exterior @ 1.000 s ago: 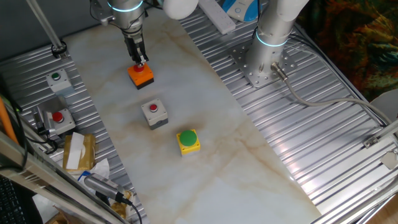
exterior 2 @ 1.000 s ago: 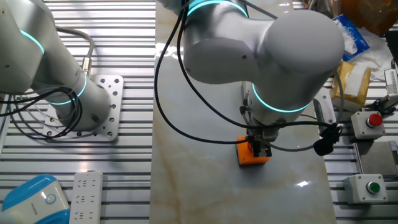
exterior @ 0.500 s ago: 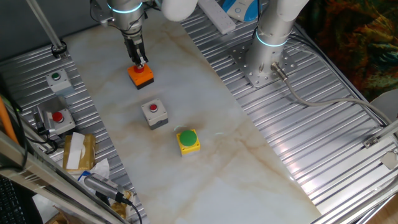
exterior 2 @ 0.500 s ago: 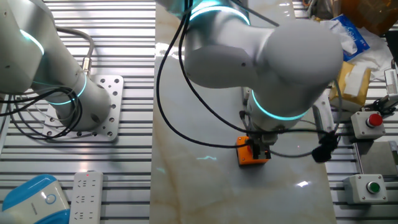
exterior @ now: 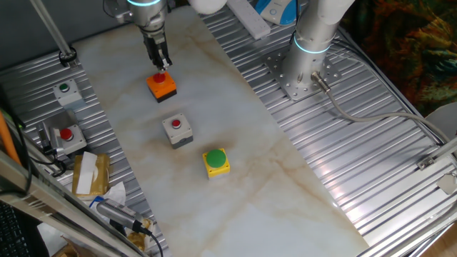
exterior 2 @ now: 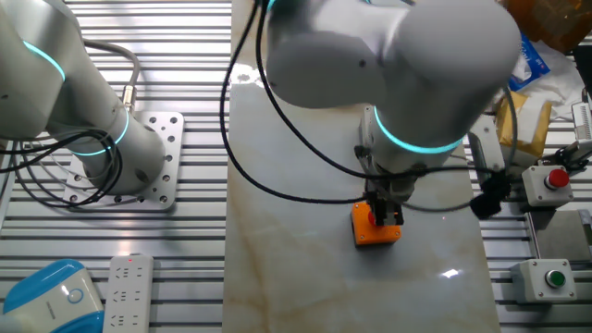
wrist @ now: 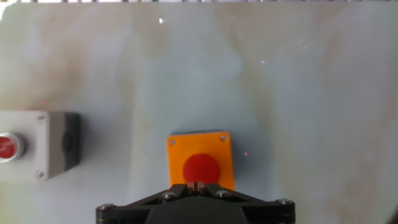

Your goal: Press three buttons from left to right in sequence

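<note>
Your hand (exterior: 161,64) hangs just above the orange box (exterior: 162,86), fingertips pressed together over its red button (contact cannot be judged). On the worktop (exterior: 235,143), the grey box (exterior: 177,130) lies toward 5 o'clock from it in one fixed view, the yellow box (exterior: 217,162) beyond. The other fixed view hides both.
</note>
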